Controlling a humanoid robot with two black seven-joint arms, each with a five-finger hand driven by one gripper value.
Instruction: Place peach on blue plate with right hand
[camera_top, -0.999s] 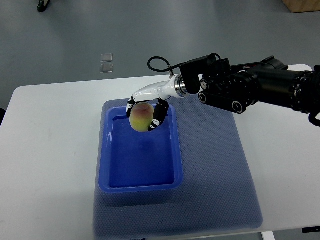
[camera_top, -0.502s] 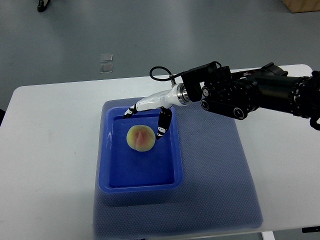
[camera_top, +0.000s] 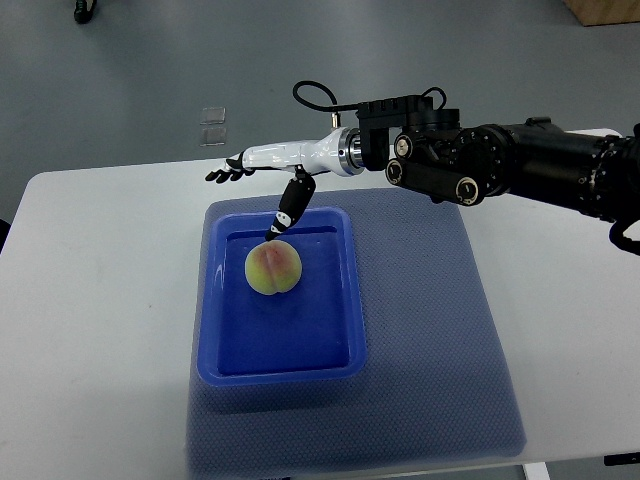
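Peach (camera_top: 274, 270) sits in the blue plate (camera_top: 340, 365), upper half of the well, a bit left of centre, resting on the floor w/ its crease side up and reddish blush toward the far side. It looks settled, not leaning on any wall, so placement reads as done, judging by how it lies.

Right hand (camera_top: 262, 170) is above the plate's far rim, arm coming in from the pic's right edge. Fingers (camera_top: 224, 170) are stretched out flat and apart, pointing left over the table (camera_top: 90, 300), holding nothing. Thumb (camera_top: 288, 212) hangs down toward the peach; its tip is near the fruit's top but I can't tell if it touches, prob. a small gap. Flat spread fits a release pose: nothing curls round the fruit, so nothing can drag it as the arm moves.

Plate is a deep rectangular tray w/ raised walls, which keeps a round fruit from rolling off. It stands on a blue mat (camera_top: 440, 350) on the white table, the mat likely there to stop sliding.

Left arm: not visible.

Next, in my view: lift clear straight up, minding the thumb so it doesn't nudge the peach.
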